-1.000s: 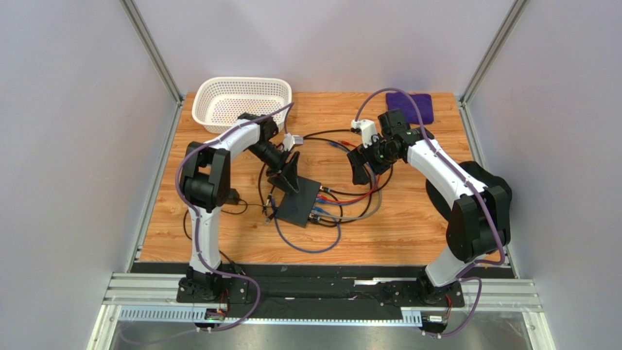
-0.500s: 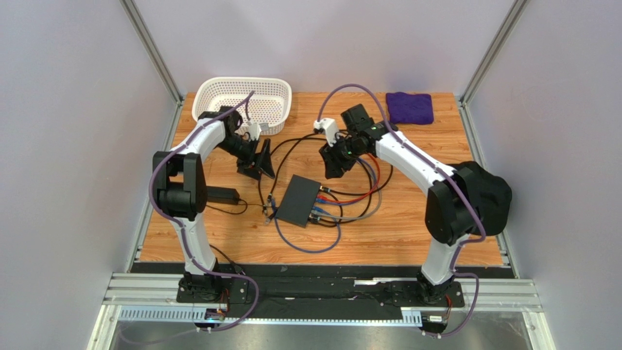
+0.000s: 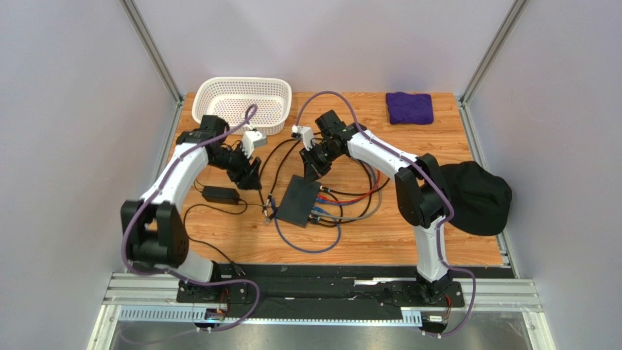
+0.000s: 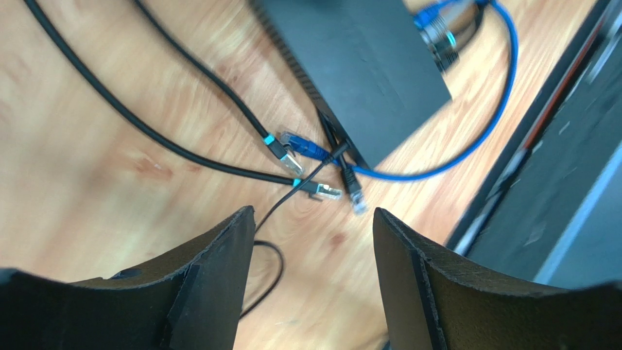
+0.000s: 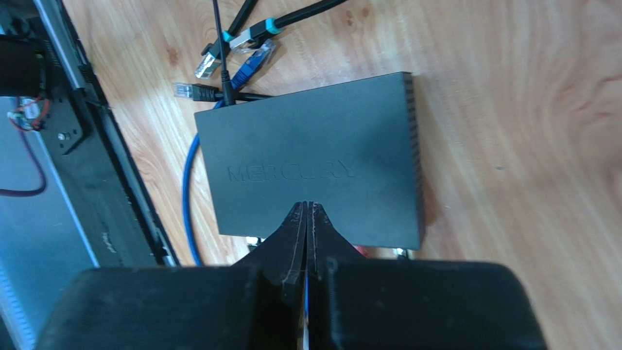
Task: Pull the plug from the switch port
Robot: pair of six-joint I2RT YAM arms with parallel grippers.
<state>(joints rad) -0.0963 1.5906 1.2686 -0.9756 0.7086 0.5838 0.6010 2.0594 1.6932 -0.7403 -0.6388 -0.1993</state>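
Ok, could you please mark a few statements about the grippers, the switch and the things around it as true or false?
1. The right gripper is shut, its tips over the switch. True.
2. The left gripper clamps a blue cable. False: its jaws stand apart with nothing between them.
3. The switch lies inside the white basket. False: it lies on the wooden table, and the basket is empty.
4. Several loose plugs lie on the table by a corner of the switch. True.
5. The purple cloth covers the switch. False: it lies apart from it, at the table's far right corner.
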